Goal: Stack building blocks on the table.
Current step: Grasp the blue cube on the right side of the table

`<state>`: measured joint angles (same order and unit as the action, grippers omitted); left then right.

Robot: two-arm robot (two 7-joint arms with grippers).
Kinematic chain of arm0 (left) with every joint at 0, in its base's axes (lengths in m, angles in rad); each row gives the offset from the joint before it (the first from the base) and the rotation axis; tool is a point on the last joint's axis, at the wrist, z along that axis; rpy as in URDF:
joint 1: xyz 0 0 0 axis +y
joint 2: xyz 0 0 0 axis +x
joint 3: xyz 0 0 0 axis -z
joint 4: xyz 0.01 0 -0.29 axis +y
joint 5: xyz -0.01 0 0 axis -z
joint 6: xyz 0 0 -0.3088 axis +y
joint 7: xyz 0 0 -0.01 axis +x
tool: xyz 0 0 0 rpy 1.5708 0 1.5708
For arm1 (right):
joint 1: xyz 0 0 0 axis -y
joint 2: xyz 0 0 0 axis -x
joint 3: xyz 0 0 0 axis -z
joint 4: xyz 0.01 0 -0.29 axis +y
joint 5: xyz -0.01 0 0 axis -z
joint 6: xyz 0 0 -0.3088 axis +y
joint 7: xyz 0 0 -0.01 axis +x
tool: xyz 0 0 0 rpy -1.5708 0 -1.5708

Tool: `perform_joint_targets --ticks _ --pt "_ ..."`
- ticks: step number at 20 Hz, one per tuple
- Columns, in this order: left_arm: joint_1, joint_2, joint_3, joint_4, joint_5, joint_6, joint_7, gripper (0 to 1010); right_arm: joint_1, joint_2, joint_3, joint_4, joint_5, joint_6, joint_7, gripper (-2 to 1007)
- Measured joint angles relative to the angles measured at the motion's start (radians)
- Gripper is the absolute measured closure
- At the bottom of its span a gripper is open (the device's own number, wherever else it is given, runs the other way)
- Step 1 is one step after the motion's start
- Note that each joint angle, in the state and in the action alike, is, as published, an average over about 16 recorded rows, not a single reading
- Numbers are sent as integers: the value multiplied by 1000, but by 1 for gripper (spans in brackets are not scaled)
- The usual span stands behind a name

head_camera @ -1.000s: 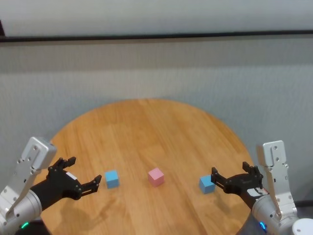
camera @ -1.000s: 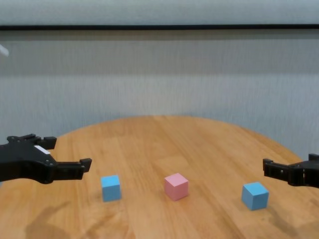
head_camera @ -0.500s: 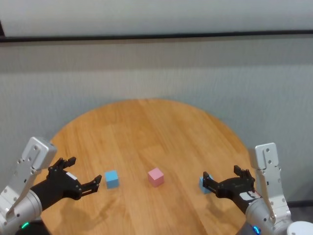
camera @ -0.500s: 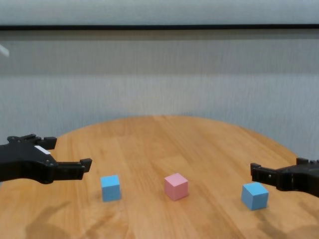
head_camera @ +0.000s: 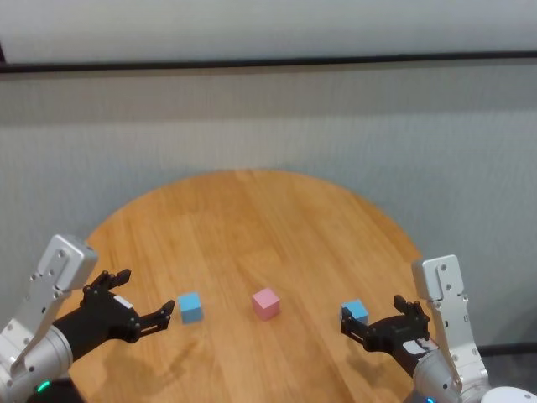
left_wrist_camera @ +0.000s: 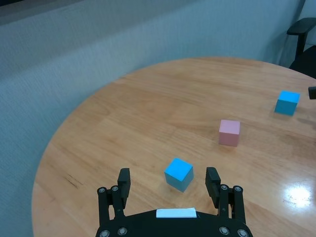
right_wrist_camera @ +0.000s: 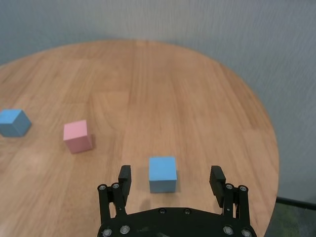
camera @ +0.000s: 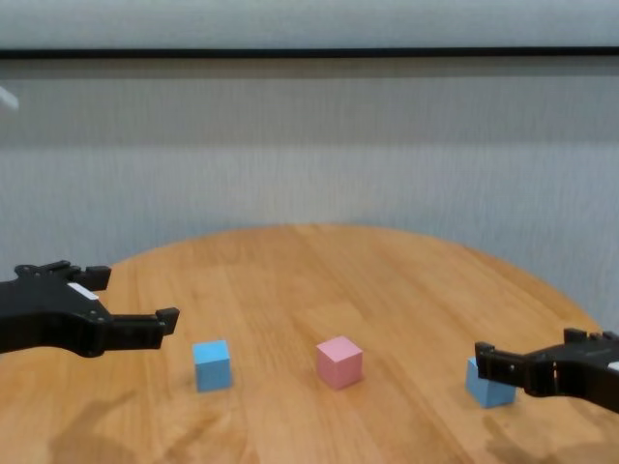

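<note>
Cubes sit in a row on the round wooden worktop (head_camera: 252, 227): left light blue matte cube (head_camera: 190, 307), pale pink matte cube (head_camera: 265, 303), right light blue matte cube (head_camera: 355, 312). Left hand (head_camera: 143, 302) hovers spread beside the first; right hand (head_camera: 377, 317) is spread above and short of the last, not touching.

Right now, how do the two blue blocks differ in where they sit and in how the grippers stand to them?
The left blue block lies just ahead of the open left gripper, outside its fingers; the right blue block lies ahead of and below the open right gripper's fingers. The left one sits nearer the pink block. Both rest untouched on the table, same size.
</note>
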<state>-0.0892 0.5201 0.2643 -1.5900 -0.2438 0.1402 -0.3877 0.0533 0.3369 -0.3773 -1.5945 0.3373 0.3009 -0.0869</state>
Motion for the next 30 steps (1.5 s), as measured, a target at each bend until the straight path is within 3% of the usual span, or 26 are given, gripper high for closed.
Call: perform_joint_targets --ticks 16,30 --pt "0 0 0 0 0 0 0 10 15 -40 0 77 -35 -15 46 1" --pt "0 0 0 0 0 0 0 10 35 -76 13 138 -63 -37 73 0"
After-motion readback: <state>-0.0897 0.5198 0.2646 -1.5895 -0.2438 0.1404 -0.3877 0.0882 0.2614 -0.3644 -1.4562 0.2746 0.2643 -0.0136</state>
